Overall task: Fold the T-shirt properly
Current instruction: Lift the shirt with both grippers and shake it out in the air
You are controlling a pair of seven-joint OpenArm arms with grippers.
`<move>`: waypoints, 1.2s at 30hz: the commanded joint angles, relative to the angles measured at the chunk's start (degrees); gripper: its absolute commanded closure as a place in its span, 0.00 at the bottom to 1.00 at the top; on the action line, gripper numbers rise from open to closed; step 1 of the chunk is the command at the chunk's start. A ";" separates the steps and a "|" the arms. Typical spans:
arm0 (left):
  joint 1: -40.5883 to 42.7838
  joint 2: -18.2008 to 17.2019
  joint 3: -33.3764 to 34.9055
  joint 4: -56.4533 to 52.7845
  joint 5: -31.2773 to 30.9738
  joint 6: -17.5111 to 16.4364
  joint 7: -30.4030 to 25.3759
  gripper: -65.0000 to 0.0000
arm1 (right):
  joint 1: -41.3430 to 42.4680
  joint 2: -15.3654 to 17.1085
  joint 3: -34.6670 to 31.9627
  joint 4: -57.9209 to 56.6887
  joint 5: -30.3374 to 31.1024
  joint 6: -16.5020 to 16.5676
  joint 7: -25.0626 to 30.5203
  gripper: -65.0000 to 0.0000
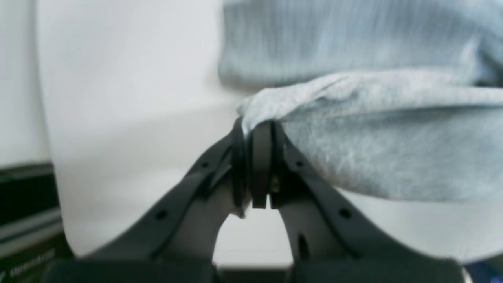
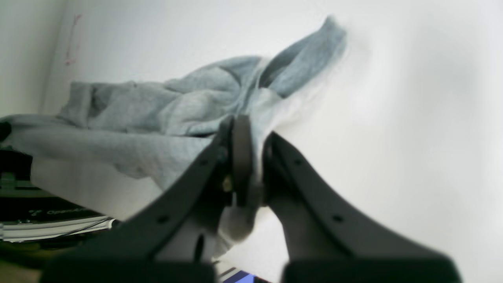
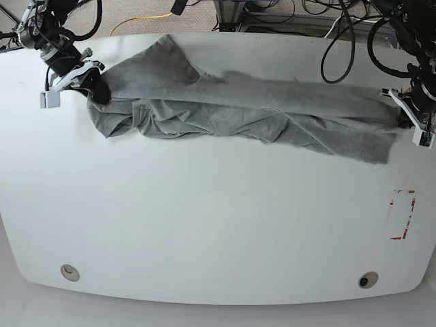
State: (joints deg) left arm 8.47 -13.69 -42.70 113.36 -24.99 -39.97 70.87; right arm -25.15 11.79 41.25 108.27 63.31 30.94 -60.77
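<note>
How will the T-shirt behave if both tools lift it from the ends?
Likely floppy: the T-shirt already sags in wrinkled folds between the left tool and right tool. Probably light, since thin pinches hold it. The loose middle would likely droop and drag on the table.

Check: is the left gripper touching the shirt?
Touching. In the left wrist view the left gripper is shut on a bunched edge of the shirt.
</note>
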 commanded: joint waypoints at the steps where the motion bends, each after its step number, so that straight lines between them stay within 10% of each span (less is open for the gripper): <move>1: -2.18 -0.94 -0.16 0.97 -0.46 -0.03 -1.02 1.00 | 2.25 2.14 0.55 0.79 0.74 0.05 1.56 1.00; 36: -39.55 -0.94 20.32 -1.40 -0.19 -0.03 -1.02 1.00 | 55.08 18.67 -21.52 -30.42 -9.46 -0.30 1.56 1.00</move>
State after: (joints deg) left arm -28.05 -13.87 -22.87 111.15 -24.49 -40.16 71.46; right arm 25.93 28.03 20.99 79.05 52.69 30.30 -60.84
